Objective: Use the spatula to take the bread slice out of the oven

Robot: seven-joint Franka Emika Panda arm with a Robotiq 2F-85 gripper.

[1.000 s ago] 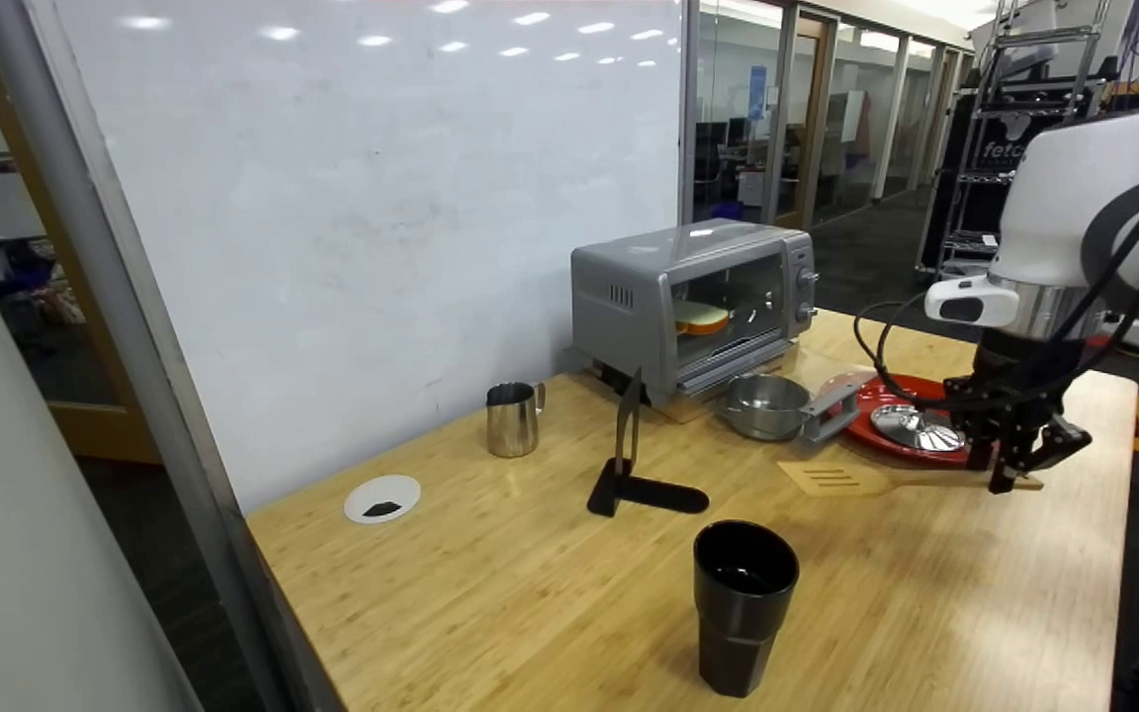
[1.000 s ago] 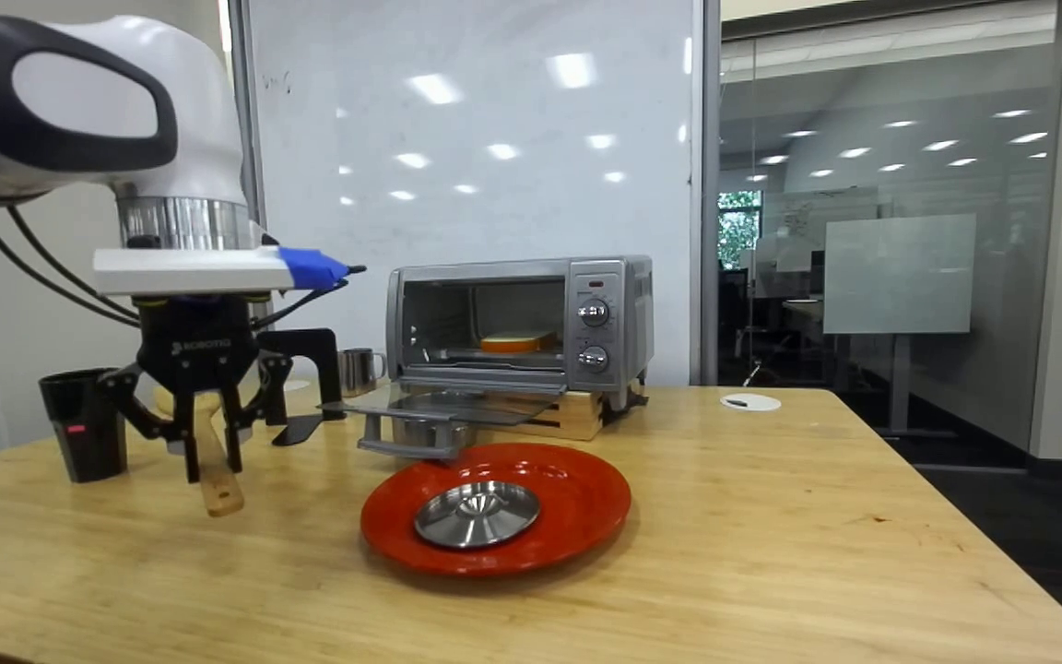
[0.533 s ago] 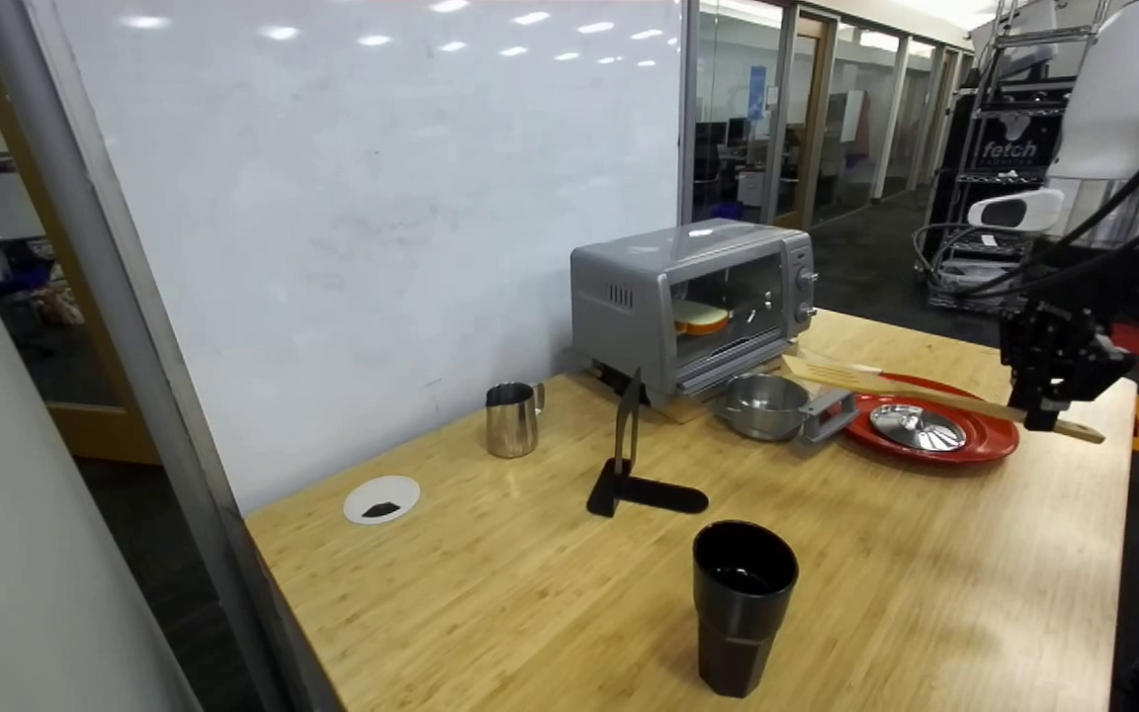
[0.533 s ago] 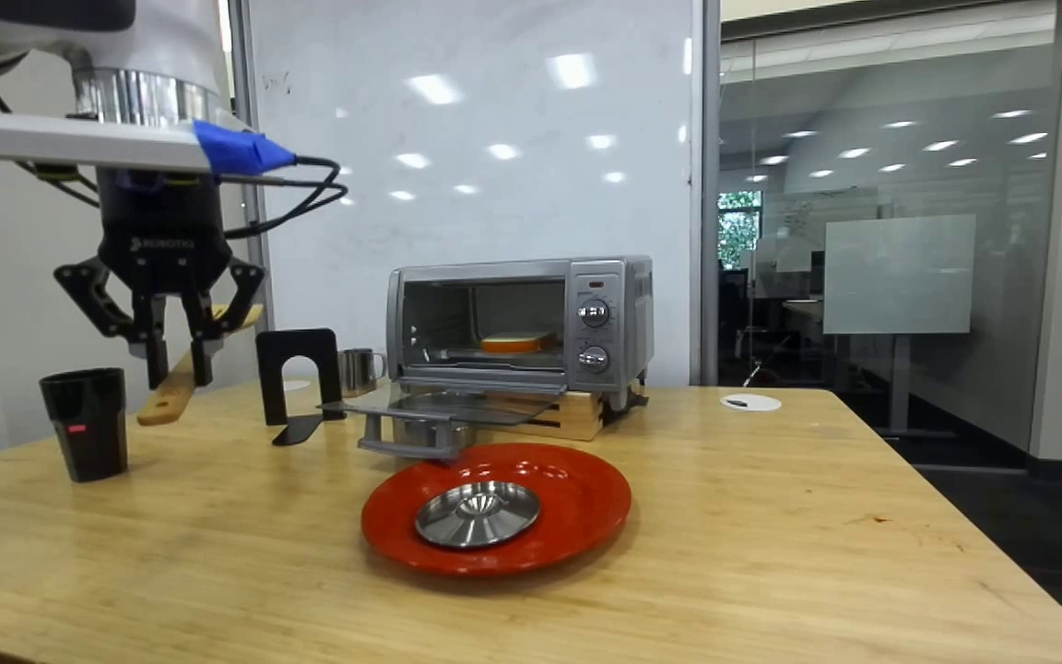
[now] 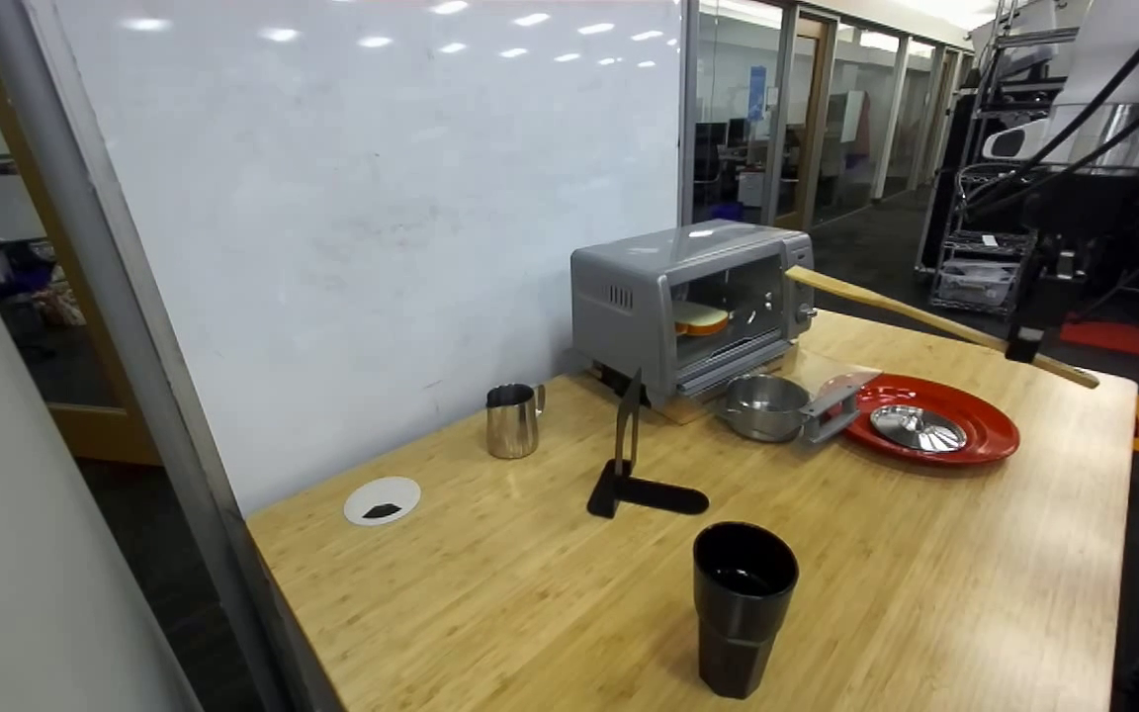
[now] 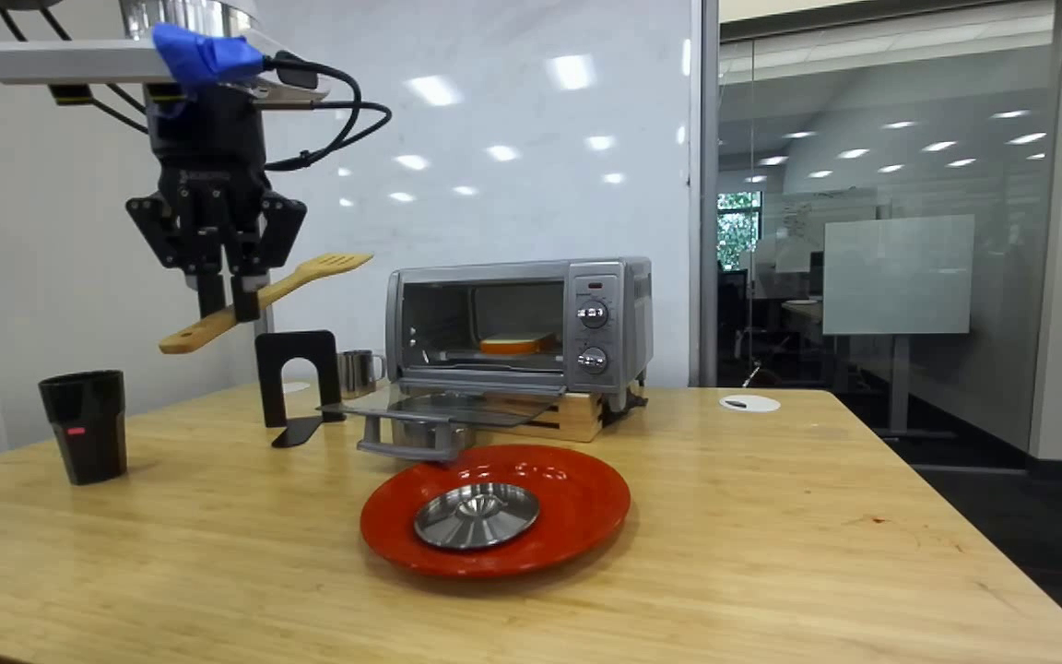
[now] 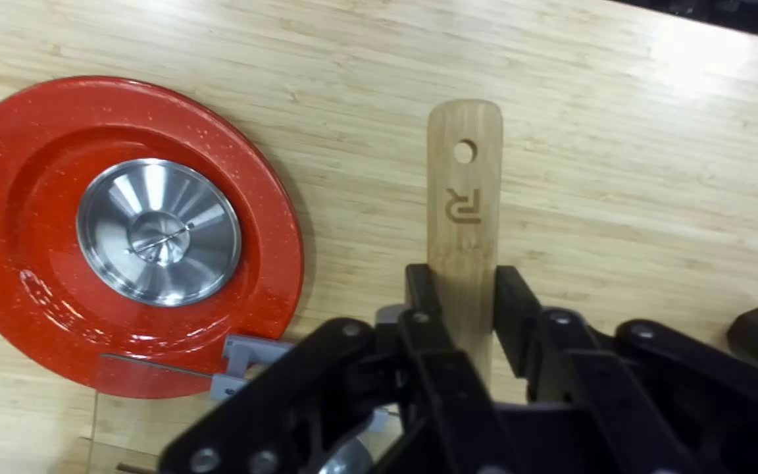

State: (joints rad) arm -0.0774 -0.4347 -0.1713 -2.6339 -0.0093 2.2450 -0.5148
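Black two-finger gripper [image 6: 228,302]: pinching slotted tan wooden spatula [image 6: 279,290] by handle [image 7: 464,243], prob freeing blade [image 6: 337,264] to scoop
Pale orange-edged bread slice [image 6: 517,344]: inside boxy silver-grey oven [image 5: 619,334]

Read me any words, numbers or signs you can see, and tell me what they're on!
No whole word or number is clear enough to read.
Wooden spatula: dark handle mark, maybe including an "R"; smaller print by it too faint.
Black housing above the jaws: lettering too blurred.
Oven: marks by its knobs too small.
Blue poster in the background: too small.
Scribbles in the background: too faint.
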